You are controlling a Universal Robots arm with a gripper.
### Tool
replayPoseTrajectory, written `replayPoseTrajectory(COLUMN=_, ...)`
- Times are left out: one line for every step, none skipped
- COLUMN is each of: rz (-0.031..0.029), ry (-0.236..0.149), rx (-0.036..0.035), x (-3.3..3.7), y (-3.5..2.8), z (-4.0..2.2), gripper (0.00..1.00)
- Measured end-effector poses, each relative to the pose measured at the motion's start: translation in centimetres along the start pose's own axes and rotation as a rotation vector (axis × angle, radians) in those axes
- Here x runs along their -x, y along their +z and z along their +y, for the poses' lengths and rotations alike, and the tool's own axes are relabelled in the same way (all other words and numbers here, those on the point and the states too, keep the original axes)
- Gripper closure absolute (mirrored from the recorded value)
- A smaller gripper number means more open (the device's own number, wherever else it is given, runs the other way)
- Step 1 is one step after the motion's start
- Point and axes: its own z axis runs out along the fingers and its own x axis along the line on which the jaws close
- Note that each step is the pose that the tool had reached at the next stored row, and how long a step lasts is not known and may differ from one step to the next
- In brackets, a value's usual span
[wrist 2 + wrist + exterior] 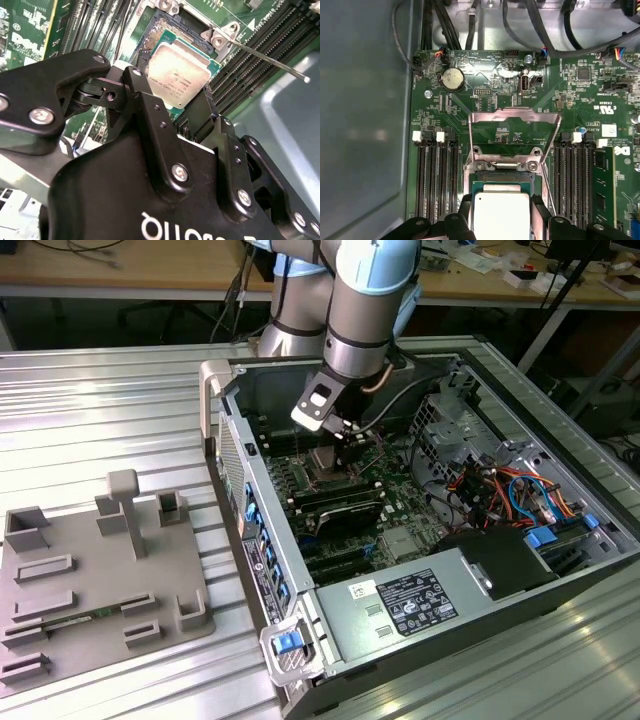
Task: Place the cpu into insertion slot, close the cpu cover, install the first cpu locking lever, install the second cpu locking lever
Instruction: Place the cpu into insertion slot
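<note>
1 cpu (177,75), clamped in the gripper (172,97), hangs over the insertion slot (502,177), whose cpu cover (515,114) stands open.

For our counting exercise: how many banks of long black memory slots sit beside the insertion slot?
2: one bank and another, flanking the insertion slot; more may be hidden.

The cpu (501,216) (177,72), a silvery-grey square, lay flat over the dark insertion slot (502,177) (159,31) below me. The cpu cover (512,116), a thin silvery frame, stood swung open beyond it.
</note>
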Motion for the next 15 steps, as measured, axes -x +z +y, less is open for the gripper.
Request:
replayPoseTrajectory(rz=0.0000, ry=0.000, rx=0.0000, x=0.00, y=0.20, z=-0.02, gripper=0.45)
replayPoseTrajectory(rz=0.0000, ry=0.000, rx=-0.0001, x=0.00, y=0.29, z=-0.03, gripper=0.45)
replayPoseTrajectory(rz=-0.0001, ry=0.000, rx=-0.0002, x=0.00, y=0.34, z=-0.03, gripper=0.45)
replayPoseTrajectory(rz=-0.0003, ry=0.000, rx=-0.0002, x=0.00, y=0.34, z=-0.03, gripper=0.45)
replayPoseTrajectory(rz=-0.0003, ry=0.000, rx=-0.0003, x=0.00, y=0.34, z=-0.03, gripper=0.45)
replayPoseTrajectory(rz=-0.0001, ry=0.000, rx=-0.0001, x=-0.01, y=0.49, z=-0.04, gripper=0.45)
replayPoseTrajectory(rz=-0.0001, ry=0.000, rx=-0.0001, x=-0.01, y=0.61, z=-0.05, gripper=0.45)
replayPoseTrajectory(rz=-0.0001, ry=0.000, rx=-0.0001, x=-0.01, y=0.62, z=-0.05, gripper=0.45)
replayPoseTrajectory(rz=-0.0001, ry=0.000, rx=-0.0001, x=-0.01, y=0.63, z=-0.05, gripper=0.45)
replayPoseTrajectory(rz=-0.0001, ry=0.000, rx=-0.0001, x=-0.01, y=0.63, z=-0.05, gripper=0.45)
replayPoseTrajectory(rz=-0.0001, ry=0.000, rx=-0.0001, x=-0.01, y=0.64, z=-0.05, gripper=0.45)
replayPoseTrajectory(rz=-0.0001, ry=0.000, rx=-0.0001, x=-0.01, y=0.65, z=-0.05, gripper=0.45)
replayPoseTrajectory(rz=-0.0001, ry=0.000, rx=-0.0002, x=-0.01, y=0.65, z=-0.05, gripper=0.45)
replayPoseTrajectory(rz=-0.0001, ry=0.000, rx=-0.0001, x=-0.01, y=0.66, z=-0.05, gripper=0.45)
replayPoseTrajectory(rz=-0.0001, ry=0.000, rx=-0.0001, x=-0.01, y=0.67, z=-0.05, gripper=0.45)
